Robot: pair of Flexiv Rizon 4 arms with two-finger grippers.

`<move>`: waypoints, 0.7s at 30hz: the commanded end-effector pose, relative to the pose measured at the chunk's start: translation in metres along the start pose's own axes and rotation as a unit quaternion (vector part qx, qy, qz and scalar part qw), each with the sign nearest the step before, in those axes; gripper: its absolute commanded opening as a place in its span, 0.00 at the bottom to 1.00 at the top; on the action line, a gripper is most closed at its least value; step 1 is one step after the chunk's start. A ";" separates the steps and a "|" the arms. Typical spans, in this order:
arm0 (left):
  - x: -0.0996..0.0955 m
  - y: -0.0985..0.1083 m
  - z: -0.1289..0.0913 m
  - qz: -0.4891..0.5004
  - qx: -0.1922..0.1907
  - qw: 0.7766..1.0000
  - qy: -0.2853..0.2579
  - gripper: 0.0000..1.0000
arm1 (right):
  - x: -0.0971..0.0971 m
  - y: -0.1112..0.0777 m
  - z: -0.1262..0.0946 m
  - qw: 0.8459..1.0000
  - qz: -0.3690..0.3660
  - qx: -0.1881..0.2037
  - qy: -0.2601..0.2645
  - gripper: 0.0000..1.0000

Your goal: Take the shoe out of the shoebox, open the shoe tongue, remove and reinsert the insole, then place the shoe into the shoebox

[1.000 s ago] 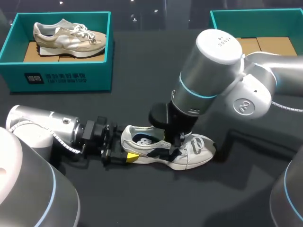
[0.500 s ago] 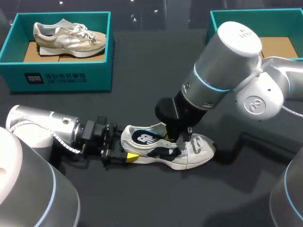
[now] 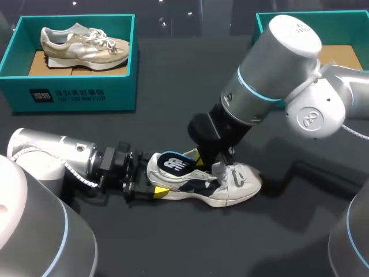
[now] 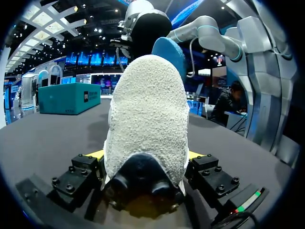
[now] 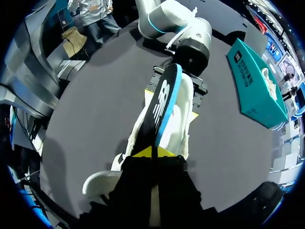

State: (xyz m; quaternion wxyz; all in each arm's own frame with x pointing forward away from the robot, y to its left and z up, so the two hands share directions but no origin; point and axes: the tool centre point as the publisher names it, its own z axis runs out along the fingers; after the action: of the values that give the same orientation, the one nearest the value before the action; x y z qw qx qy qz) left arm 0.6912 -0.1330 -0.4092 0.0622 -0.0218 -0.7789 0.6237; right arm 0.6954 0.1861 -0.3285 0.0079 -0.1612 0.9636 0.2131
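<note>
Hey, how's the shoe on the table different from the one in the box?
The white shoe has navy trim; the boxed shoe is beige. The white shoe stands on the table, heel gripped by the left gripper; the boxed shoe lies untouched in its box. The white shoe's insole sticks up, pinched by the right gripper; the boxed shoe's is not showing. Both are laced sneakers, toes toward my right.

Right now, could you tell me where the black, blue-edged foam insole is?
The black, blue-edged insole sticks up heel-first from the white sneaker mid-table in the head view, pinched by the right gripper.
</note>
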 end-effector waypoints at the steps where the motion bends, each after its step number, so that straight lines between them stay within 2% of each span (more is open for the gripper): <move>1: -0.001 0.000 0.000 0.000 0.000 1.000 0.000 0.00 | 0.000 0.007 -0.003 1.000 -0.024 -0.014 -0.005 0.00; 11: -0.001 0.000 0.000 0.000 0.000 1.000 0.000 0.00 | -0.005 0.044 0.008 0.996 -0.076 -0.012 0.038 0.00; 17: -0.001 0.000 0.000 0.000 0.000 1.000 0.000 0.00 | -0.008 0.050 0.009 0.997 -0.063 -0.009 0.042 0.00; 21: -0.001 0.000 0.000 0.000 0.000 1.000 0.000 0.00 | -0.010 0.049 0.007 0.999 -0.029 -0.004 0.035 0.00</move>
State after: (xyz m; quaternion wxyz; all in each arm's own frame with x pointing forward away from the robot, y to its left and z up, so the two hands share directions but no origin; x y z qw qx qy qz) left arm 0.6912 -0.1326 -0.4097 0.0621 -0.0219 -0.7789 0.6236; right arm 0.6893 0.2289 -0.3145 -0.0221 -0.2048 0.9543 0.2164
